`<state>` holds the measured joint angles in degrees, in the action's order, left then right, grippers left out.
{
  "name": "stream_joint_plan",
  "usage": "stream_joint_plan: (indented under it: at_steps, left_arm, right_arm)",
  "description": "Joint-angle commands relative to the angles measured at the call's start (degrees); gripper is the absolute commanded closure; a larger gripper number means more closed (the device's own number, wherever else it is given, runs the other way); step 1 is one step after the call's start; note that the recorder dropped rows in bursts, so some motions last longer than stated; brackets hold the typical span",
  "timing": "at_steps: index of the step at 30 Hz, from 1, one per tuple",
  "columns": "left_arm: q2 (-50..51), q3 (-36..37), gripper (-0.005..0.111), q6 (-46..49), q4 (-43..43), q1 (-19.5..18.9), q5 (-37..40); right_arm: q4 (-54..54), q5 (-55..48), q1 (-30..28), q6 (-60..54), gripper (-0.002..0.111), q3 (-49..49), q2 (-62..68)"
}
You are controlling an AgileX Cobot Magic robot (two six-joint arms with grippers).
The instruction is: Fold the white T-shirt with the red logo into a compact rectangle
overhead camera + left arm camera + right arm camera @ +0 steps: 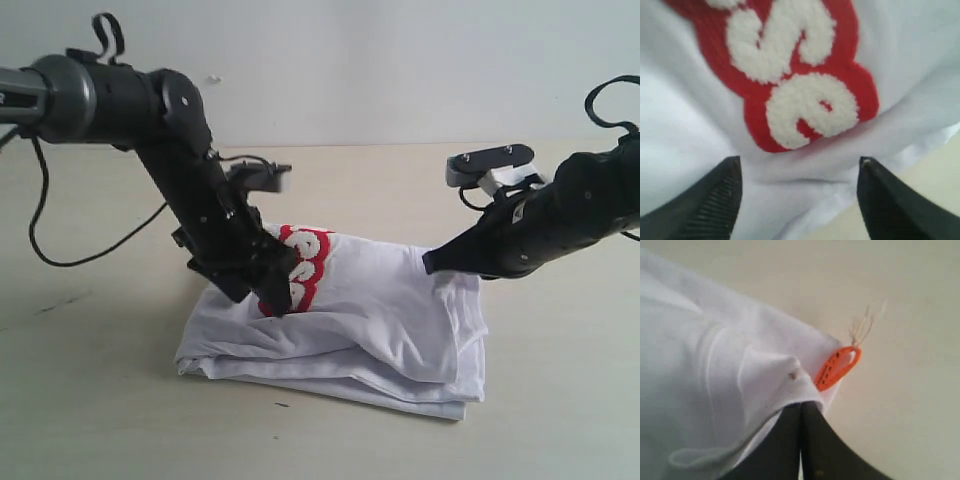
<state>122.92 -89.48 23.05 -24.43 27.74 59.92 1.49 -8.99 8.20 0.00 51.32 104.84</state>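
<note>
White T-shirt (390,320) bunched mid-fold on the table (100,400), red logo (300,265) up.
Left gripper (797,167) parted, astride cloth just below the logo, gripping nothing seen; right gripper (801,407) closed tight at the hem beside the orange tag loop (837,367), pinch of fabric unclear. Likely risk: clamping only the top layer or the thick patch, then dragging the stack askew, edges uneven. No containers in view.

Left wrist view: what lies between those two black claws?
Only white T-shirt fabric fills the gap between the left gripper's open fingers; the red logo's end lies just beyond them. The left wrist view shows it.
</note>
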Motion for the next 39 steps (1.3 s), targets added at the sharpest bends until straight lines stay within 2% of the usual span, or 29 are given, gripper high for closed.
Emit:
stream_joint_plan:
  at_steps: [1, 6, 7, 11, 17, 23, 34, 39]
  left_arm:
    - [-5.4, 0.2, 0.062, 0.7, -3.1, -2.2, -2.0]
    - [-6.1, 0.7, 0.102, 0.3, -3.1, -3.3, -2.8]
    - [-6.0, 1.2, 0.107, 0.3, -3.5, -3.3, -3.5]
    - [-4.7, 3.3, 0.106, 0.7, -5.2, -3.0, -6.8]
    - [-2.5, 5.9, 0.106, 0.7, -2.8, -3.0, -6.7]
    - [-1.3, 9.0, 0.106, 0.4, -1.2, -3.2, -6.1]
    - [-1.3, 12.0, 0.106, -1.5, 0.9, -3.2, -6.0]
    - [-2.3, 12.0, 0.106, -3.8, 2.1, -3.3, -7.6]
  right_arm:
    - [0.0, 0.5, -0.2, 0.0, 0.108, 0.5, -4.4]
    - [0.0, -0.4, 1.7, 0.0, 0.108, 0.5, -8.1]
    - [0.0, -0.8, 2.5, 0.0, 0.108, 0.5, -8.4]
    - [0.0, -2.4, 6.1, 0.0, 0.108, 0.5, -8.4]
    - [0.0, -2.0, 10.3, -1.3, 0.108, 0.4, -5.3]
    - [-0.6, -3.5, 10.5, -1.4, 0.108, 0.4, 1.3]
    - [-0.3, 5.4, 10.0, -1.0, 0.108, 2.2, 9.8]
    - [-0.1, 2.3, 9.9, -1.0, 0.108, 5.1, 9.1]
